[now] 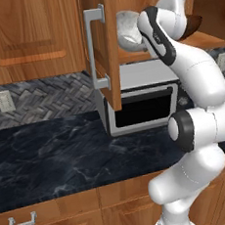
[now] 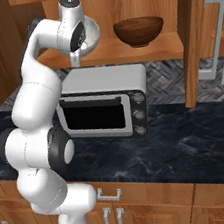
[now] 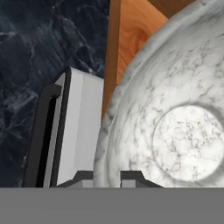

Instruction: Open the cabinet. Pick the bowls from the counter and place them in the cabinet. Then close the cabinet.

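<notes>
Your arm [image 2: 39, 119] rises from the base in a tall S-curve, the elbow folded over the counter [image 1: 49, 150] and the wrist lifted to the open cabinet [image 2: 125, 51], whose wooden shelf sits just above the toaster oven [image 2: 102, 102]. In the hand view, the gripper [image 3: 107, 177] points down along the rim of the whitish-grey speckled bowl [image 3: 175, 122]; its two dark fingertips [image 3: 131, 176] stand close on either side of that rim, so you may read the jaws as clenched on the bowl's wall. In the left base view the same bowl [image 1: 128, 31] appears tilted at the shelf's left end, just behind the open left door [image 1: 102, 46] and partly hidden by your forearm; whether it rests on the shelf cannot be told. The dark brown wood bowl [image 2: 139, 31] stands upright on the shelf, to the right of the hand and apart from it. Note the edges around you: the left door's edge lies just beside the wrist, the shelf's front lip [image 2: 126, 57] runs below the hand, and the right door [image 2: 192, 37] stands open well to the right. Bare shelf shows between the two bowls, and the counter to the right of the oven lies open.
</notes>
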You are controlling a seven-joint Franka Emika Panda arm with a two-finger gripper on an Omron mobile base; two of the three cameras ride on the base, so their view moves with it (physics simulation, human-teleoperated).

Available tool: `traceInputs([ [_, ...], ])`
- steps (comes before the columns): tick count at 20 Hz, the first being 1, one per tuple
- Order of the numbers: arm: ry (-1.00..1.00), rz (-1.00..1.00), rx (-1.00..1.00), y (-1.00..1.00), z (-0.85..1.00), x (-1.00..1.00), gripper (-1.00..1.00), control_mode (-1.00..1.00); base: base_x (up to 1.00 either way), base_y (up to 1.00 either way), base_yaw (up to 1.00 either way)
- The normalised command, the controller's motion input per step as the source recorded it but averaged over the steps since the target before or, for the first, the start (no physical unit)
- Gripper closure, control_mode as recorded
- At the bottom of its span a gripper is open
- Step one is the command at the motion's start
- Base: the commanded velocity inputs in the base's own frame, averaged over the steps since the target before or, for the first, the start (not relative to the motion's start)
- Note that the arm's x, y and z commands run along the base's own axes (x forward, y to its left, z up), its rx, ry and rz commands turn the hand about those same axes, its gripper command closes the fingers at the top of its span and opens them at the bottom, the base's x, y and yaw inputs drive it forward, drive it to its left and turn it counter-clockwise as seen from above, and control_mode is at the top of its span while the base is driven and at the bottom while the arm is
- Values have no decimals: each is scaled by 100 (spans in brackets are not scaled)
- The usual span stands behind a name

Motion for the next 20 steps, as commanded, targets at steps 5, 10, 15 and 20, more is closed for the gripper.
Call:
traceInputs([
  [5, 0, -3, 0, 0, 18, 37, 100, -100, 0, 0, 0],
  [10, 0, -2, 0, 0, 18, 35, 100, -100, 0, 0, 0],
  [15, 0, 0, 0, 0, 14, 47, 100, -100, 0, 0, 0],
  [20, 0, 0, 0, 0, 15, 37, 100, -100, 0, 0, 0],
])
